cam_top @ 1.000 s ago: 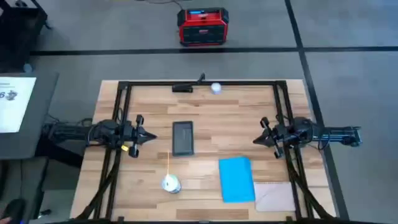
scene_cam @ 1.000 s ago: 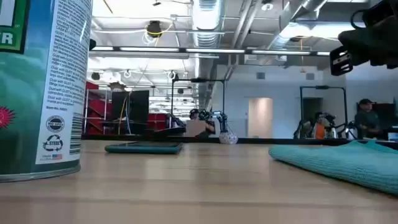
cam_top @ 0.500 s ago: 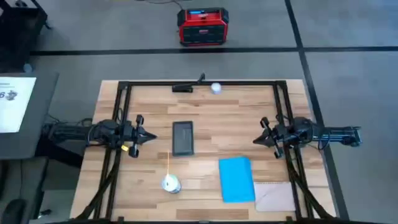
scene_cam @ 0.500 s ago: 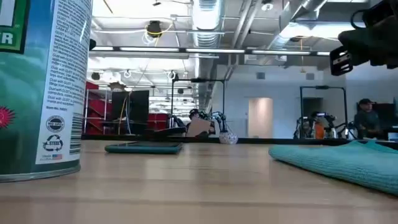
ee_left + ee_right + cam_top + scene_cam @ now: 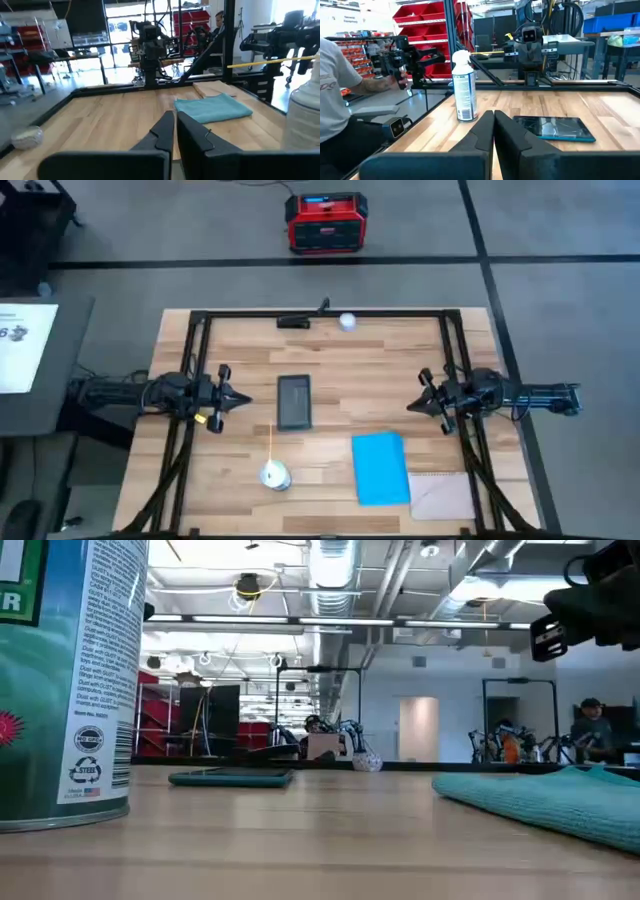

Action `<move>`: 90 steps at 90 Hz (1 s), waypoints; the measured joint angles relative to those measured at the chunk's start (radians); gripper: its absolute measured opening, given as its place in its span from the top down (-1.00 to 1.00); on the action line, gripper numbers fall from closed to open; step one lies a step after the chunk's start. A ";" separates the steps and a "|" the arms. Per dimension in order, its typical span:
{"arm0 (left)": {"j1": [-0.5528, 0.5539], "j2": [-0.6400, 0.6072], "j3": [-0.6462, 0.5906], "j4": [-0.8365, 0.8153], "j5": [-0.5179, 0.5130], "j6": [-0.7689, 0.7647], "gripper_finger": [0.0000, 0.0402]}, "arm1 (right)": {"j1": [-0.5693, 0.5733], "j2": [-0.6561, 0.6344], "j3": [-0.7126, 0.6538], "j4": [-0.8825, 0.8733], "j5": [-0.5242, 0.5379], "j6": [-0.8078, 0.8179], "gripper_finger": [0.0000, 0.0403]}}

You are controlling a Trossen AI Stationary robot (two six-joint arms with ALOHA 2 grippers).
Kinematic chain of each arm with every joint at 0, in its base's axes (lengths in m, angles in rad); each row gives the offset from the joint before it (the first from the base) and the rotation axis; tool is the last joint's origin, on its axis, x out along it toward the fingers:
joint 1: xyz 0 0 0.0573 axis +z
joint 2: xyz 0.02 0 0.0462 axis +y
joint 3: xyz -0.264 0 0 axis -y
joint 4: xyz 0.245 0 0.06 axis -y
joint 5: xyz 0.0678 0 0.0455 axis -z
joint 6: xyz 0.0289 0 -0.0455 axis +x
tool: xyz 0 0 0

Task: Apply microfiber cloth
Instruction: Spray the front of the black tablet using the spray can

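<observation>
Left gripper [image 5: 238, 399]: fingers pressed together, empty, at the table's left side.
Right gripper [image 5: 415, 404]: narrow, empty, at the right side.
Microfiber cloth [image 5: 380, 468]: sky-blue rectangle, flat, near edge, beside the pale notepad.

A spray can [image 5: 65, 680] stands very near the camera at the left on the wooden table [image 5: 300, 840]. The dark tablet [image 5: 232, 778] lies flat farther back. The microfiber cloth [image 5: 545, 800] lies at the right. A dark arm part [image 5: 590, 605] shows at the upper right.
</observation>
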 joint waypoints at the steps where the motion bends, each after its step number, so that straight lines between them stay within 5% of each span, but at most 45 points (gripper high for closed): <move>1: 0.000 0.000 0.000 0.004 -0.001 0.001 1.00 | 0.000 0.000 0.000 0.000 0.000 0.000 1.00; 59: 0.000 0.000 0.000 0.024 -0.025 -0.019 1.00 | -0.010 0.000 0.000 0.034 0.007 -0.001 1.00; 90: 0.000 0.000 0.000 0.019 -0.099 -0.039 1.00 | -0.010 0.001 0.000 0.147 0.102 -0.104 1.00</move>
